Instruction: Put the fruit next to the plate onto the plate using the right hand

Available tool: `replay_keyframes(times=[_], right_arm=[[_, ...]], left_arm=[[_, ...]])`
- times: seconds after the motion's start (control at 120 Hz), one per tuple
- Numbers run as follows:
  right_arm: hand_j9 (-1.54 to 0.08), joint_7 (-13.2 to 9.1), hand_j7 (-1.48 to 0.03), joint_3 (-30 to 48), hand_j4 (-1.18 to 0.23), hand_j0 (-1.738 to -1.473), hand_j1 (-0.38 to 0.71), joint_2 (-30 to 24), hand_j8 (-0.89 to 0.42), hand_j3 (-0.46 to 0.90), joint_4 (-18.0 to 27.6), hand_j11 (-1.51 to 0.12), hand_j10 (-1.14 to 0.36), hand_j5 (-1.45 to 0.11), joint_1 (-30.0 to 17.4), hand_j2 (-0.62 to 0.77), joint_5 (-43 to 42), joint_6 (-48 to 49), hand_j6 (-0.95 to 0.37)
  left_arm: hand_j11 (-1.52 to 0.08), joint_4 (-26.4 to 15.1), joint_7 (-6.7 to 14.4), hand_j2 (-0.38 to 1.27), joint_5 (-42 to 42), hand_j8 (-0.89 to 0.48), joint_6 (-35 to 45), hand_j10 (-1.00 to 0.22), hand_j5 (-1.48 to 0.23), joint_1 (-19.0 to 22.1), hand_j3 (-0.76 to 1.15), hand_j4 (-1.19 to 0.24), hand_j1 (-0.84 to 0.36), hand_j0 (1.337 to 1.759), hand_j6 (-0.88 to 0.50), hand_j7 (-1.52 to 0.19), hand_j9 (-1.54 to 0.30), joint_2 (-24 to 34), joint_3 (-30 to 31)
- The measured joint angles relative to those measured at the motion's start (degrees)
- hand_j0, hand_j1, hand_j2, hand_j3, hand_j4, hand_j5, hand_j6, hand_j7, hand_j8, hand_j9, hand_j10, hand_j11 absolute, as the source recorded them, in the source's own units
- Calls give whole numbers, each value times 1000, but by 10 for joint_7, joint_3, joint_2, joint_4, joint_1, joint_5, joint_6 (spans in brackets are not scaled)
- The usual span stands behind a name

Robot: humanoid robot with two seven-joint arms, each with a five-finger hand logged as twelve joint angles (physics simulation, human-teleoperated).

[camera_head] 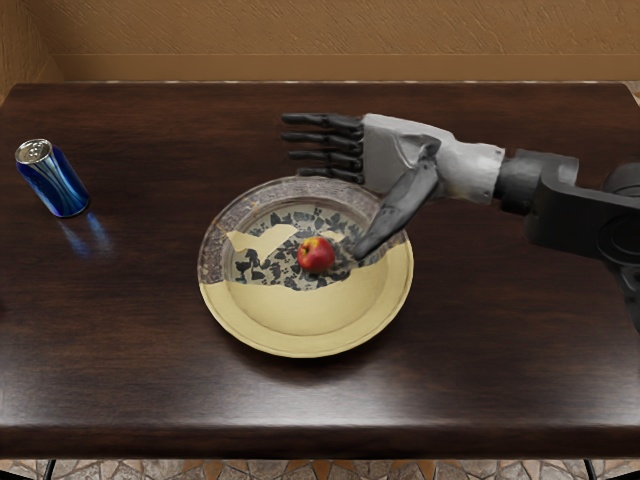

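A small red apple [316, 253] lies inside the yellow plate [300, 330], near its middle and a little toward the back. The plate has a dark patterned back half. My right hand [335, 190] comes in from the right edge and hovers above the plate's far rim. Its four fingers [318, 140] stretch out straight to the left and the thumb [385, 225] points down toward the apple, its tip just right of the fruit. The hand is open and holds nothing. The left arm is out of view.
A blue drink can [51, 178] lies tilted on the dark wooden table [500, 340] at the far left. A tan wall runs behind the table's back edge.
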Motion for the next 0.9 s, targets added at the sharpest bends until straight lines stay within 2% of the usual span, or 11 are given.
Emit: replay_keyframes(times=[0.183,0.392,0.75,0.9], right_arm=[[-59,0,-59,80,-45,-1658,-298,0,-42,0,-29,-59,-41,-59,-85,-2,61,19,-45],[-47,0,-47,167,-36,-1658,-307,-6,-34,0,-70,-47,-34,-47,-137,-4,83,22,-36],[-39,0,-39,257,-29,-1658,-313,-56,-29,0,-192,-39,-29,-39,-175,-5,88,23,-29],[-37,0,-38,262,-28,-1658,-315,-70,-27,0,-214,-38,-28,-37,-180,-5,89,23,-27]], left_arm=[[0,0,0,0,-1,0,0,0,0,0,0,0,349,1658,0,0,0,0,0],[0,-2,0,0,-2,0,-3,0,0,-3,0,0,349,1658,0,0,0,0,0],[0,-2,0,0,-1,0,-2,0,0,-17,0,0,349,1658,0,0,0,0,-1],[0,-2,-1,0,-1,0,-2,0,0,-19,0,0,349,1658,0,0,0,0,-1]])
